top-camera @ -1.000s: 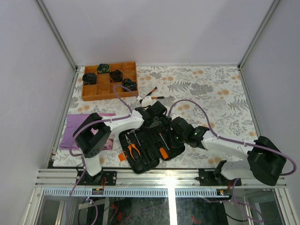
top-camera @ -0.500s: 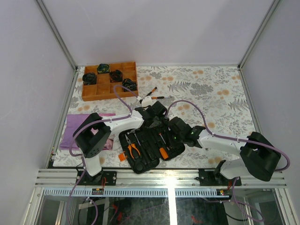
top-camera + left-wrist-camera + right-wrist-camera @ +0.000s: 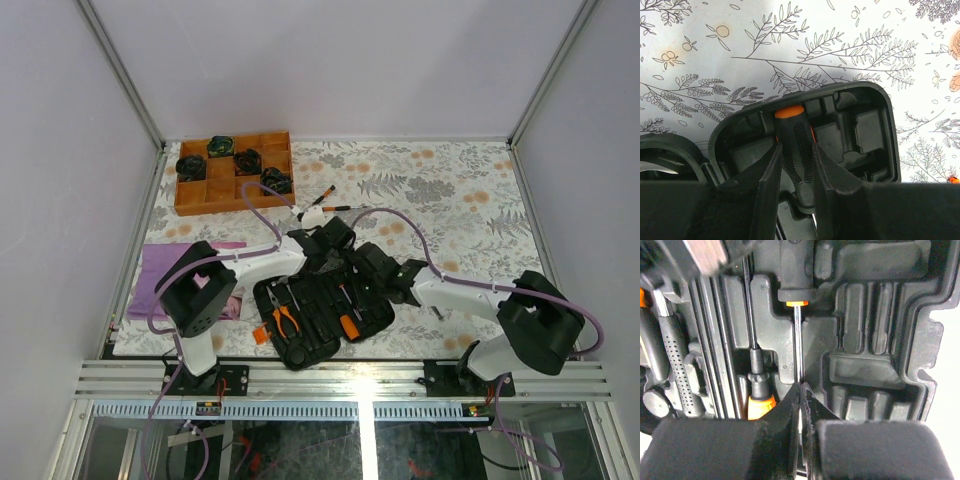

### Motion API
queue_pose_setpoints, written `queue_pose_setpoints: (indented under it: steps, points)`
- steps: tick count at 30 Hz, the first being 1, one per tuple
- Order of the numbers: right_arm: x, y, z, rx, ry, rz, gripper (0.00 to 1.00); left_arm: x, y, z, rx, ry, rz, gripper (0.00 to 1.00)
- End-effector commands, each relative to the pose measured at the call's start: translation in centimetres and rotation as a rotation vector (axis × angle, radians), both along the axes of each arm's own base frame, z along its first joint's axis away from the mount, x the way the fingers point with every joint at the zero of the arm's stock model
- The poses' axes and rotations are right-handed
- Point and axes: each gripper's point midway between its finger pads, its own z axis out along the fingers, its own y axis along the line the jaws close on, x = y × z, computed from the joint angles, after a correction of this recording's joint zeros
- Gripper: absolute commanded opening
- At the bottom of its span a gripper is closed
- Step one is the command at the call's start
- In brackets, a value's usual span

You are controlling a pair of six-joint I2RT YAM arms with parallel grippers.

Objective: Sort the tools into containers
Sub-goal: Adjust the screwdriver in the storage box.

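The black tool case (image 3: 318,345) lies open at the near table edge, with orange-handled pliers (image 3: 285,322) and several tools in its slots. My left gripper (image 3: 338,250) is over the far end of the case (image 3: 865,125), shut on the black, orange-capped handle of a screwdriver (image 3: 794,140) lying in a moulded slot. My right gripper (image 3: 364,264) is over the case (image 3: 880,365), its jaws (image 3: 801,386) shut on the thin steel shaft (image 3: 798,345) of the same screwdriver. An orange-handled screwdriver (image 3: 760,405) lies in the slot beside it. Two loose screwdrivers (image 3: 325,200) lie on the cloth behind.
A brown wooden compartment tray (image 3: 262,146) with dark items stands at the back left. A purple cloth (image 3: 160,275) lies at the left near the left arm's base. A small dark item (image 3: 436,312) lies right of the case.
My right arm has swung left and forward over the case, bringing its gripper onto the screwdriver shaft. The left gripper has stayed in place.
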Motion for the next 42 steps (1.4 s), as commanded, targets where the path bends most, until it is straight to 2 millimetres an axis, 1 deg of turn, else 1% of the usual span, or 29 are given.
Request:
queue_pose_setpoints:
  steps: [1, 3, 7, 10, 13, 15, 19, 21, 22, 24, 26, 29, 32, 34, 37, 42]
  points:
    - [-2.3, -3.5, -4.8, -0.210, 0.127, 0.018, 0.02, -1.6, 1.2, -3.4, 0.045, 0.059, -0.004, 0.12]
    - [-2.8, -4.3, -5.9, -0.252, 0.152, 0.010, 0.00, -2.0, 1.3, -4.0, 0.032, 0.068, 0.001, 0.10]
    - [-3.8, -5.7, -8.0, -0.315, 0.208, -0.017, 0.00, -3.0, 1.0, -5.4, 0.006, 0.096, -0.008, 0.05]
    - [-4.7, -6.0, -9.2, -0.332, 0.254, -0.021, 0.00, -3.5, 0.8, -6.1, 0.006, 0.108, -0.016, 0.00]
    - [-5.4, -6.0, -10.2, -0.349, 0.303, -0.016, 0.00, -3.9, 0.7, -6.6, 0.005, 0.116, -0.023, 0.00]
    - [-5.6, -6.1, -10.7, -0.366, 0.322, -0.019, 0.00, -4.3, 0.6, -7.0, 0.000, 0.126, -0.026, 0.00]
    - [-5.8, -6.4, -11.3, -0.386, 0.336, -0.039, 0.00, -5.1, 1.1, -8.0, -0.002, 0.150, -0.018, 0.00]
    - [-5.5, -6.4, -10.9, -0.382, 0.314, -0.053, 0.00, -5.3, 1.3, -8.1, -0.005, 0.151, -0.016, 0.00]
    - [-5.1, -6.4, -10.4, -0.378, 0.292, -0.065, 0.00, -5.4, 1.4, -7.9, -0.008, 0.148, -0.015, 0.00]
    - [-4.1, -6.1, -9.1, -0.356, 0.242, -0.085, 0.00, -5.1, 1.4, -7.1, -0.010, 0.130, -0.015, 0.00]
    - [-3.3, -5.7, -7.5, -0.330, 0.197, -0.096, 0.00, -4.5, 1.2, -5.8, -0.013, 0.099, -0.026, 0.00]
    - [-2.0, -4.2, -5.0, -0.250, 0.131, -0.093, 0.03, -3.4, 0.4, -3.2, -0.036, 0.038, -0.049, 0.01]
    - [-0.7, -3.6, -3.2, -0.231, 0.080, -0.111, 0.09, -2.3, -0.1, -0.5, -0.054, -0.015, -0.063, 0.04]
    - [0.2, -3.5, -2.6, -0.239, 0.066, -0.117, 0.10, -1.6, -0.5, 0.8, -0.068, -0.040, -0.081, 0.08]
    - [1.0, -3.4, -2.4, -0.246, 0.065, -0.121, 0.11, -0.6, -0.9, 2.2, -0.087, -0.064, -0.105, 0.13]
    - [1.7, -3.0, -2.1, -0.217, 0.066, -0.136, 0.16, 0.5, -0.8, 5.0, -0.109, -0.114, -0.138, 0.24]
